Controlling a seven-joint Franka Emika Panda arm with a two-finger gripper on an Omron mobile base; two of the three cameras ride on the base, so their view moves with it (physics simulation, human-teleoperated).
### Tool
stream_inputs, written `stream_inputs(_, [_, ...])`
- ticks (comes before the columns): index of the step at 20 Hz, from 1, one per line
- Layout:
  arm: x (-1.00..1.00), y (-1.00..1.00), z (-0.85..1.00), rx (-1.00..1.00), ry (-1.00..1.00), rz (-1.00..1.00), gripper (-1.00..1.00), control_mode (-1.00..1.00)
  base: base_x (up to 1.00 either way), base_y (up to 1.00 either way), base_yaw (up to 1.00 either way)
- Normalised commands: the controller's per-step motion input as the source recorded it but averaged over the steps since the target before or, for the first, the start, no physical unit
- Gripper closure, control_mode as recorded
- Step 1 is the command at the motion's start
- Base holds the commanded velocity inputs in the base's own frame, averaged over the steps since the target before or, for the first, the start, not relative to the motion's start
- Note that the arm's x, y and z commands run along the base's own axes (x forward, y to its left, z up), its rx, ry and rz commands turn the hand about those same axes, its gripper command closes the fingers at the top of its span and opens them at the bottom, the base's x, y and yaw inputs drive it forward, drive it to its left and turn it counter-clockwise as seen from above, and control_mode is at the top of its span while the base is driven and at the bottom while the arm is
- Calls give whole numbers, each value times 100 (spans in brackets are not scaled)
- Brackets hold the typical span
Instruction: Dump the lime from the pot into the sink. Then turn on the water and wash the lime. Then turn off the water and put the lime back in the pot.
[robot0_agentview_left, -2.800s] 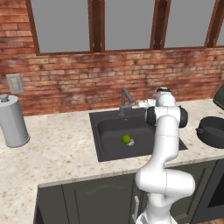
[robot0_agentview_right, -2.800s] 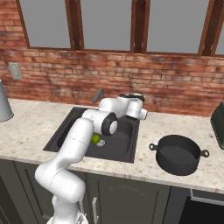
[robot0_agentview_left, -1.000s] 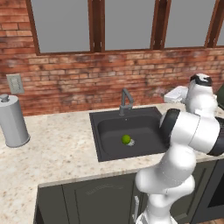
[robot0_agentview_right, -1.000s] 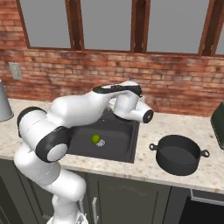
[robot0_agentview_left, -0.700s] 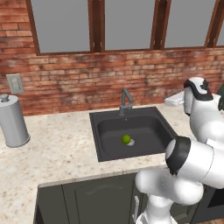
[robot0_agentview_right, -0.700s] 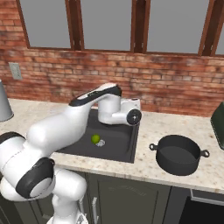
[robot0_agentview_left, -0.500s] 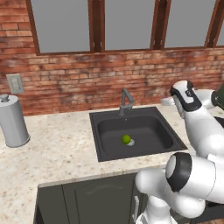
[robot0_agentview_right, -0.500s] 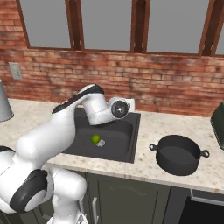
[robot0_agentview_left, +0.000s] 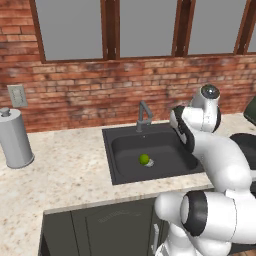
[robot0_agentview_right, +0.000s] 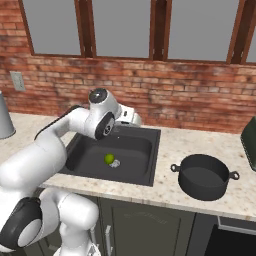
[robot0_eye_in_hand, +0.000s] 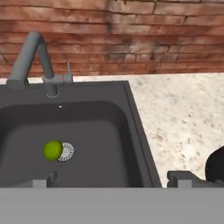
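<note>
The lime (robot0_eye_in_hand: 53, 149) lies on the floor of the black sink (robot0_eye_in_hand: 131, 113), touching the round silver drain (robot0_eye_in_hand: 67, 151); it is also in the left base view (robot0_agentview_left: 144, 159) and the right base view (robot0_agentview_right: 109, 158). The grey faucet (robot0_eye_in_hand: 33, 57) stands at the sink's back rim with no water running. My gripper (robot0_eye_in_hand: 111, 180) hovers open and empty above the sink's right front part, looking toward the wall. The dark pot (robot0_agentview_right: 204, 176) sits upright on the counter to the right of the sink, apart from the gripper.
A tall grey canister (robot0_agentview_left: 15, 140) stands at the far left of the speckled counter (robot0_agentview_right: 170, 145). A brick wall with windows runs behind. A dark object (robot0_agentview_right: 248, 137) sits at the right edge. My white arm (robot0_agentview_right: 60, 135) arches over the sink's left side.
The arm has swung left from the pot side to above the sink. The gripper has stayed open. The lime has not moved.
</note>
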Motion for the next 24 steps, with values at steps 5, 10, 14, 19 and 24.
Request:
stream_inputs(5, [-32, 12, -20, -10, 26, -25, -100, -100, 0, 0, 0])
stream_inputs(10, [-22, 22, -40, -5, 12, -14, -100, -100, 0, 0, 0])
stream_inputs(14, [-4, 43, -34, 0, 10, -3, -100, -100, 0, 0, 0])
stream_inputs(19, [0, 57, -29, 1, 9, 0, -100, -100, 0, 0, 0])
stream_inputs(24, [0, 54, -20, 2, 3, 1, -100, -100, 0, 0, 0])
